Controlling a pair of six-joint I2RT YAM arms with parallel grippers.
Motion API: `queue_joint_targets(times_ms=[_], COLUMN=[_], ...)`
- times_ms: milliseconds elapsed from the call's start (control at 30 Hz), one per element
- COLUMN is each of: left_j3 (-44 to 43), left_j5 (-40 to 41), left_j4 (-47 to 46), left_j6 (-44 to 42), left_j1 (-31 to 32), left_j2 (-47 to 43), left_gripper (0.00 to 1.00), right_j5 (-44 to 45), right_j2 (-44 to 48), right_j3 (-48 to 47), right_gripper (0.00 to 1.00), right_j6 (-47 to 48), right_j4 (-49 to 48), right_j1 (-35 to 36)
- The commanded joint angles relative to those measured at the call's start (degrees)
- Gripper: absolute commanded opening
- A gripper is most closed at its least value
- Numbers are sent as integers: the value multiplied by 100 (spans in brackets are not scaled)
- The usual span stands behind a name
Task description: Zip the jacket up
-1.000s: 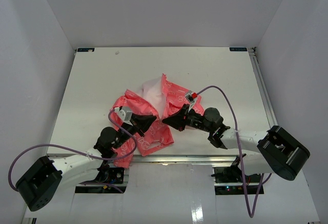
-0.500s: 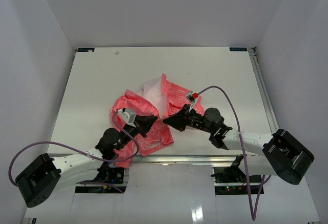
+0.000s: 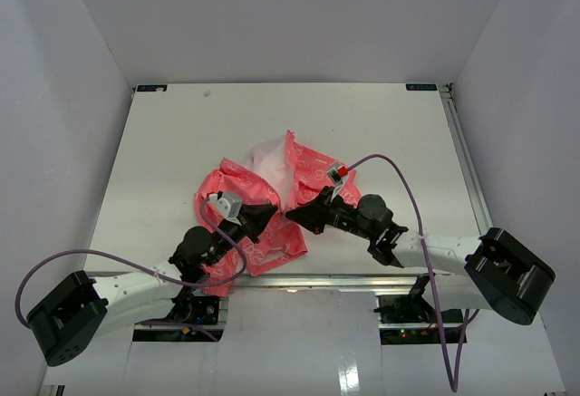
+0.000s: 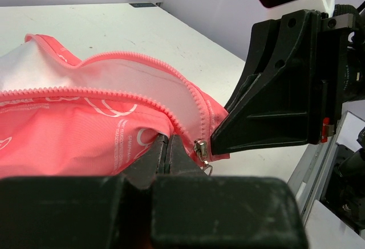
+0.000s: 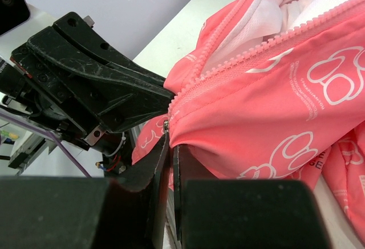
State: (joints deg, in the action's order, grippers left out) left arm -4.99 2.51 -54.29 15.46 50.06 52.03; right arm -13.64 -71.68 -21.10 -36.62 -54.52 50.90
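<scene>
Jacket (image 3: pixel 231 183) position: crumpled, near-centre of table (image 3: pixel 163 142), zipper open (white lining (image 3: pixel 267 156) exposed). Left gripper (image 4: pixel 167 146): clenched on fabric beside zipper slider (image 4: pixel 200 148). Right gripper (image 5: pixel 171 143): clenched on jacket edge, immediately right.

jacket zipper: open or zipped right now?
Open. On the coral-pink jacket with white print, the two rows of zipper teeth run apart with white lining between them; the metal slider sits where they meet.
</scene>
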Motion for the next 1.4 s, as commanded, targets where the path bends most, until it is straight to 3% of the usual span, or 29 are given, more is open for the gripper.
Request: queue_joint_targets(times_ms=[0, 367, 1367], left_j3=[-36, -159, 30], left_j5=[-438, -915, -469], left_j4=[33, 143, -199], left_j6=[-7, 11, 70], left_j1=[56, 60, 73], left_j2=[-203, -29, -24], left_gripper=[0, 0, 0], right_j5=[426, 352, 428], right_j2=[77, 248, 269], right_j3=[-123, -160, 173], right_gripper=[8, 8, 8], right_j6=[263, 436, -153], right_j4=[-369, -140, -1181], right_j1=[25, 16, 17])
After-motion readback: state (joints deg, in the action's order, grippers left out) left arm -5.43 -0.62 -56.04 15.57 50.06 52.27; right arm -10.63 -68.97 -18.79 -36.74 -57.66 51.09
